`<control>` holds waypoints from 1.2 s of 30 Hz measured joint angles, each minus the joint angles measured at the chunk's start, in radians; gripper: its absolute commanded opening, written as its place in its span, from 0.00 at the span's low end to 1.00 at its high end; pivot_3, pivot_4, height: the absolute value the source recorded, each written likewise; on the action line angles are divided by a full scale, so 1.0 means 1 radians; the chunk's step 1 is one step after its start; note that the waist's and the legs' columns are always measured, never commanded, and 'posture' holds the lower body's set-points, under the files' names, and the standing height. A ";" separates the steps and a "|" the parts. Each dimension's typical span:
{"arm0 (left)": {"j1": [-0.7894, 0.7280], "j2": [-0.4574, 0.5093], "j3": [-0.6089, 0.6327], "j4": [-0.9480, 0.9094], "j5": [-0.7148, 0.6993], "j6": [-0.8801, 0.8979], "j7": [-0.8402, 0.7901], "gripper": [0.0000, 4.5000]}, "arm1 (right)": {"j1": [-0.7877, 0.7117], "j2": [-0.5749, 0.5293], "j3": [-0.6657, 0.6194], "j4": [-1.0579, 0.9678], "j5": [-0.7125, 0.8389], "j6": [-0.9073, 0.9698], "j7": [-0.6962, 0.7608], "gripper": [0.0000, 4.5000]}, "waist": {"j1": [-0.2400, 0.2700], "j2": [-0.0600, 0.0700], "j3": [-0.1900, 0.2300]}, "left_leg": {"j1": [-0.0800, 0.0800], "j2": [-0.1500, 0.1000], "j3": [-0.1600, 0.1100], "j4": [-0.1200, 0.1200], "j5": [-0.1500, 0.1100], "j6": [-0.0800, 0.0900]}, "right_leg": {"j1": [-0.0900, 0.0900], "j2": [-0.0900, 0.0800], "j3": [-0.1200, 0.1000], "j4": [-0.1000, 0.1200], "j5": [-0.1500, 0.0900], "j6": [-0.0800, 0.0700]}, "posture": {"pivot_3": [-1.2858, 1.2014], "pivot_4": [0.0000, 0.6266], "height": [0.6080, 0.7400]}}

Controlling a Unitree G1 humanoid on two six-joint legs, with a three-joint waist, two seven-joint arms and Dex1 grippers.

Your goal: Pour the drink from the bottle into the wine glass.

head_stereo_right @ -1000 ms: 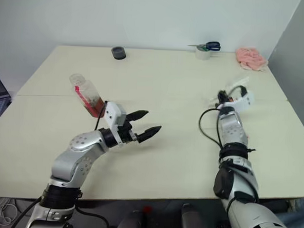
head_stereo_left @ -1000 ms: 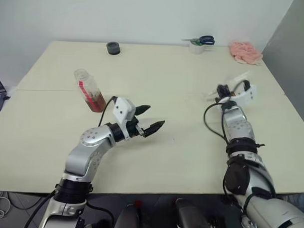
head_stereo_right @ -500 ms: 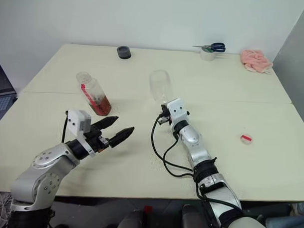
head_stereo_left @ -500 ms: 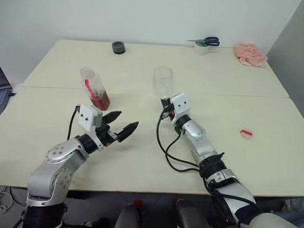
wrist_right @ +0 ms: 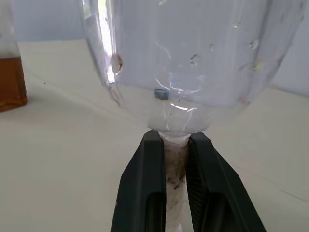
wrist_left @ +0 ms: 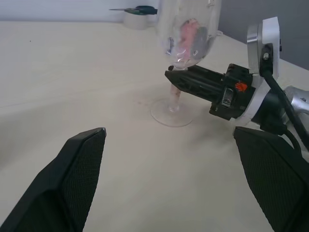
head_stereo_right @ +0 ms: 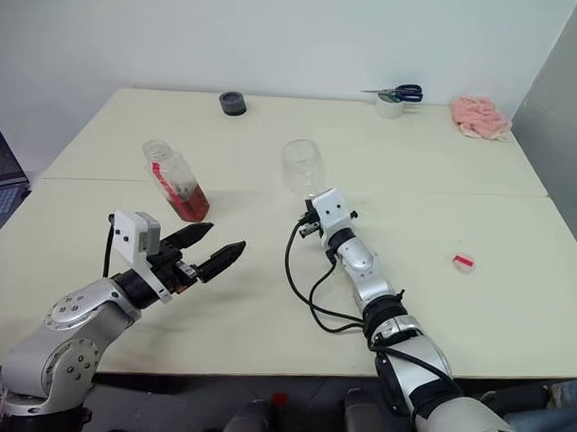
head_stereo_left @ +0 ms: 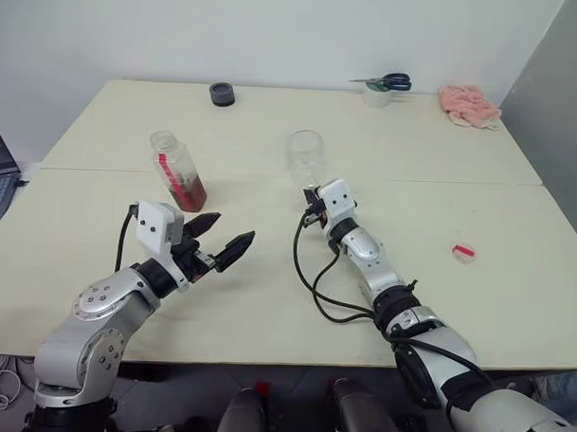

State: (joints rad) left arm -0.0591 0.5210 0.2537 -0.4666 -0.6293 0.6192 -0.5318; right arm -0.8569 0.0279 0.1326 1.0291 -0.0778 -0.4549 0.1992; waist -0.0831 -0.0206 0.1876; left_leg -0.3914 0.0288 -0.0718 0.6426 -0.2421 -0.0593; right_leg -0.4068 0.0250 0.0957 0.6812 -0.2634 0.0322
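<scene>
Pinching the wine glass (head_stereo_left: pixel 308 156) stem with our right gripper (wrist_right: pixel 175 159) keeps it steady; our left gripper (head_stereo_left: pixel 218 240) waits wide open near the bottle (head_stereo_left: pixel 177 170)

Between the left gripper (head_stereo_left: pixel 214 248), whose fingers stand wide apart, and the bottle (head_stereo_left: pixel 178 170) just beyond it the cream table (head_stereo_left: pixel 267 291) is bare, so that way lies open. Toward the middle the wine glass (head_stereo_left: pixel 308 160) stands upright with the right gripper (wrist_right: pixel 174 180) clamped on its stem, that arm and its looping black cable (head_stereo_left: pixel 314 288) blocking the way across. The small red cap (head_stereo_left: pixel 464 251) lies well apart to the right, and the black roll (head_stereo_left: pixel 221 93), scissors (head_stereo_left: pixel 383 82) and pink cloth (head_stereo_left: pixel 469 100) line the far edge.
</scene>
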 measured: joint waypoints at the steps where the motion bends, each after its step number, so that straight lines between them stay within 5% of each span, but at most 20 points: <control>1: 0.000 0.000 0.000 0.000 0.000 0.000 0.000 1.00 | -0.002 -0.004 -0.001 0.009 -0.007 0.007 -0.004 0.29 | 0.001 -0.001 -0.001 | 0.000 0.000 0.000 0.000 0.000 0.000 | 0.000 0.000 0.000 0.000 0.000 0.000 | 0.52 0.24 1.00; 10: -0.013 -0.002 0.006 0.040 -0.001 -0.003 0.000 1.00 | 0.053 -0.023 -0.004 0.022 -0.020 0.025 0.025 1.00 | 0.000 -0.001 0.000 | -0.002 0.000 0.000 0.000 0.000 0.000 | -0.001 0.000 0.000 -0.001 0.000 0.000 | 0.52 0.24 1.00; 18: 0.031 -0.031 0.069 0.168 0.014 -0.079 0.003 1.00 | 0.203 -0.101 0.037 -0.322 -0.009 0.147 0.209 1.00 | 0.001 -0.001 0.000 | -0.003 0.000 -0.001 -0.001 0.000 0.000 | -0.002 -0.001 0.000 -0.001 0.000 0.000 | 0.52 0.24 1.00; 25: 0.083 -0.050 0.115 0.198 0.031 -0.154 0.023 1.00 | 0.370 -0.435 0.038 -0.932 0.172 0.675 0.559 1.00 | 0.021 0.001 0.001 | -0.005 -0.002 -0.001 0.001 0.000 0.000 | -0.002 -0.003 -0.001 -0.002 -0.003 0.005 | 0.52 0.24 1.00; 31: 0.021 -0.014 0.156 0.204 0.034 -0.172 0.042 1.00 | 0.164 -0.731 -0.104 -1.190 0.458 1.125 0.783 1.00 | 0.020 0.000 0.001 | -0.004 0.000 0.000 0.001 0.000 0.000 | -0.004 0.000 0.000 -0.002 -0.003 0.005 | 0.52 0.24 1.00; 36: -0.063 0.032 0.175 0.230 0.036 -0.168 0.052 1.00 | -0.079 -0.724 -0.151 -1.216 0.629 1.277 0.831 1.00 | 0.018 0.000 0.001 | -0.005 0.001 0.000 0.000 -0.001 0.000 | -0.004 0.001 0.000 -0.002 -0.003 0.005 | 0.52 0.24 1.00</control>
State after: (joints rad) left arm -0.1216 0.5531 0.4291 -0.2366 -0.5932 0.4514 -0.4800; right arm -0.9364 -0.6963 -0.0180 -0.1868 0.5513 0.8225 1.0301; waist -0.0649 -0.0203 0.1890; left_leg -0.3966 0.0294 -0.0717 0.6427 -0.2426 -0.0591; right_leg -0.4112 0.0259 0.0953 0.6789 -0.2666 0.0368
